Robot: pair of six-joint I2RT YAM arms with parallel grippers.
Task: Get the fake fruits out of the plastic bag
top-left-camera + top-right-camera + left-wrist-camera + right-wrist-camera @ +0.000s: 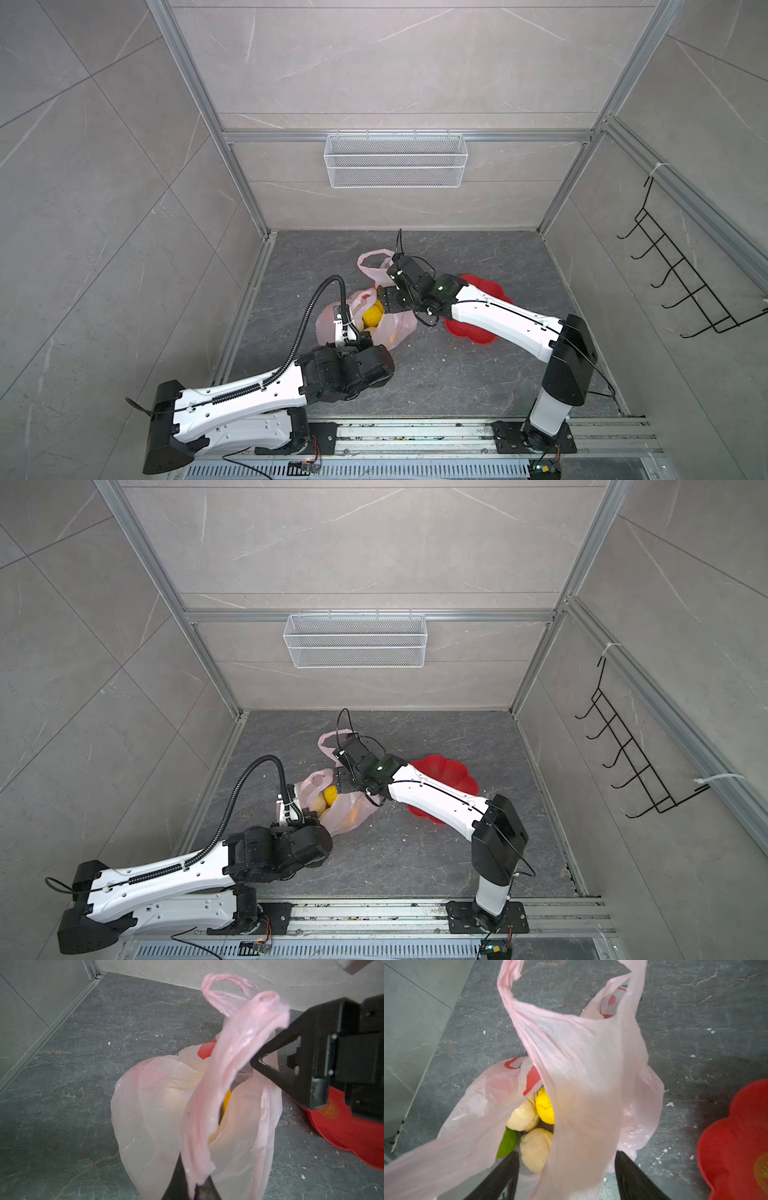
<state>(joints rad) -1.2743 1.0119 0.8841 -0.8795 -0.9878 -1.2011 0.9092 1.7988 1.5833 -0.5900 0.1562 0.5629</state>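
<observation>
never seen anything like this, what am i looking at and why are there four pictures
Two white-and-black robot arms stand on a rail at the front of a walled booth. Each arm ends in a two-finger gripper.

Two of the pictures look down on the whole booth from above, side by side. The other two come from a small camera on each arm's wrist, looking along the fingers.

On the dark stone-look floor lie a pale-pink plastic bag and, near it, a red flower-shaped dish. Inside the bag are fake fruits in yellow, beige and green.

The left gripper is shut on one bag handle and holds it up. The right gripper is open at the bag's mouth. A strip of bag film lies between its fingers, not pinched.
</observation>
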